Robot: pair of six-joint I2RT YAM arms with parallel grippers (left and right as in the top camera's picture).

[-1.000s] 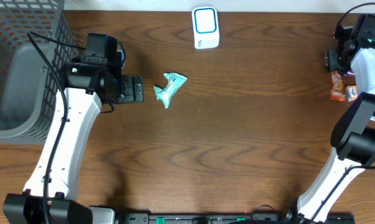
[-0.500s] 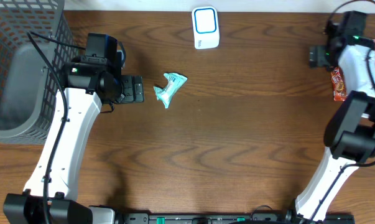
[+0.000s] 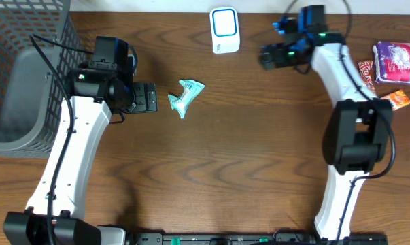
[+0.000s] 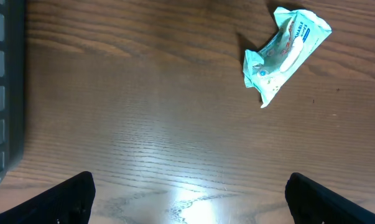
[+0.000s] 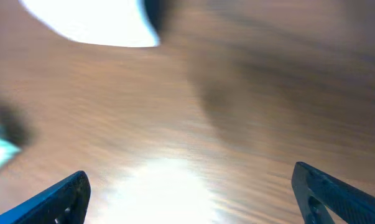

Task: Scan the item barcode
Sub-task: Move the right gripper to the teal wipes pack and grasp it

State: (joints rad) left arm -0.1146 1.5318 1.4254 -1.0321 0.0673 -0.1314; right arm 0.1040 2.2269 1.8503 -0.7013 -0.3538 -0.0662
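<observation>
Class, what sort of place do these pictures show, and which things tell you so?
Probably a mock shop checkout set up on a wooden table: a white scanner, a grey plastic basket and a teal packet.

Left tool (image 3: pixel 152 97), right tool (image 3: pixel 266 57): both spread wide, empty.

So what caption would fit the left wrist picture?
Open left end effector above a wooden table, a crumpled teal packet lying ahead of it.

Crumpled teal packet (image 3: pixel 185 97), untouched, near white scanner (image 3: pixel 225 30)
</observation>
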